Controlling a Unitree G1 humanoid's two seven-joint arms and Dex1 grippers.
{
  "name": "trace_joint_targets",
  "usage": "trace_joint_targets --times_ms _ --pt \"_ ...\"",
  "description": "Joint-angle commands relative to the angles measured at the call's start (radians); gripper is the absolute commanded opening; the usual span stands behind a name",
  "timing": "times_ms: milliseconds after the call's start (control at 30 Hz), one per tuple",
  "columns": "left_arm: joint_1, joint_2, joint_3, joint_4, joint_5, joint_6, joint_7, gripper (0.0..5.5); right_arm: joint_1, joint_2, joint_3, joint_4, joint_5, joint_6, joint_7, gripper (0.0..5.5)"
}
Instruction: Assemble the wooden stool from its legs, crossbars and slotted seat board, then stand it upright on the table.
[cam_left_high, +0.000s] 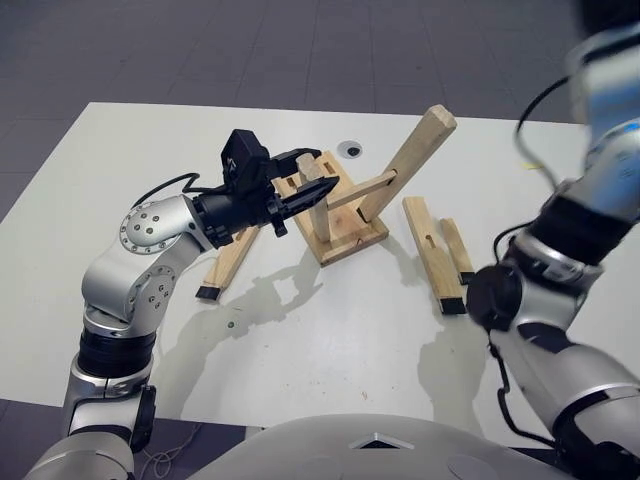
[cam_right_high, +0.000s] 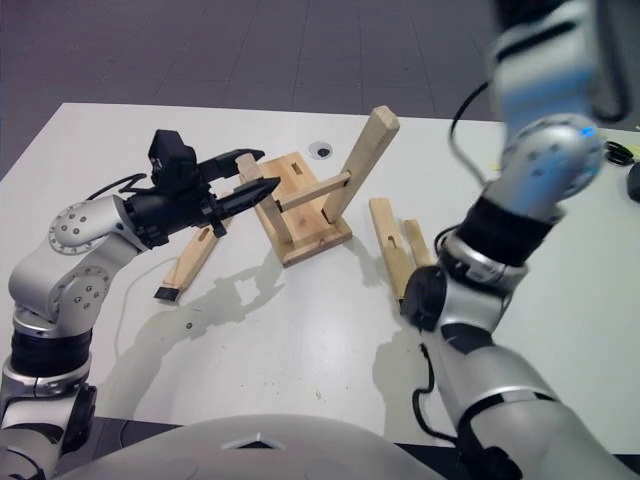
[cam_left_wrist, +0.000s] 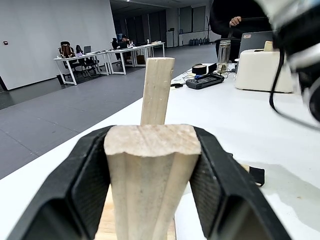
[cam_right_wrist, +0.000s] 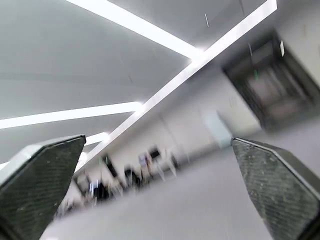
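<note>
On the white table, head views: left tool clamps the short pale square-cut wooden leg standing in the flat slotted seat board, probably steadying that joint; tall wooden leg leans, thin wooden crossbar attached | left wrist: smooth end-grain between black pads | right wrist: right tool spread wide, empty, aimed ceilingward.

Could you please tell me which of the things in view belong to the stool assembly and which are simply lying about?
Part of the job: seat board; upright leg clamped in the left gripper; tilted leg with crossbar; left loose leg; right loose leg with shorter piece beside it.
Lying about: bottle; white box; black device.
</note>
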Motion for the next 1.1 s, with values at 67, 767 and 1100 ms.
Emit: trace_joint_targets --times_ms 67,767,1100 --pt "0.061 0.017 -0.056 0.053 0.016 0.088 -0.012 2.12 0.346 0.041 0.292 -0.004 -0.092 0.17 0.036 5.4" --pt "0.066 0.024 -0.064 0.052 0.015 0.087 -0.019 2.11 -0.082 -0.071 -0.163 -0.026 0.229 -0.128 -0.135 5.4" --pt "0.076 0.029 -0.064 0.05 0.016 0.091 -0.018 2.1 0.435 -0.04 0.3 -0.022 -0.027 0.06 0.002 5.4"
